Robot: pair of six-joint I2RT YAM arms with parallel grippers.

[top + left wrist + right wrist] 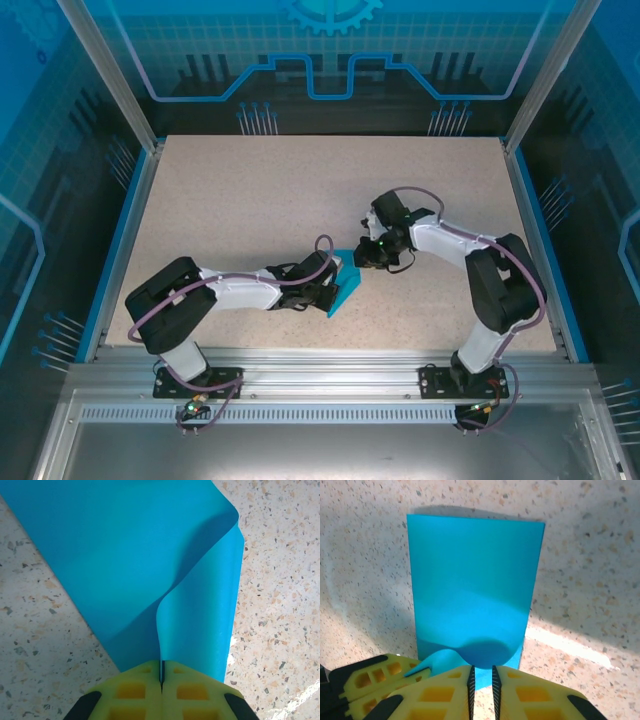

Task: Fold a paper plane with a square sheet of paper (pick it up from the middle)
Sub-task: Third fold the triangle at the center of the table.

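Note:
The square sheet of paper [345,292] is teal-blue and folded over on itself, lying on the table between the two arms. In the left wrist view the paper [150,565] curls up at its near edge, and my left gripper [162,672] is shut on that raised flap. From the right, my right gripper [482,675] stands at the paper [475,580], its jaws a narrow gap apart, with the rounded fold just at the tips. The left gripper's yellow fingers [367,677] pinch a paper corner beside it. From above, the left gripper [338,274] and right gripper [362,258] nearly meet.
The speckled beige table [300,190] has a blue rim and transparent walls around it. Both arm bases [200,380] sit on the metal rail at the near edge.

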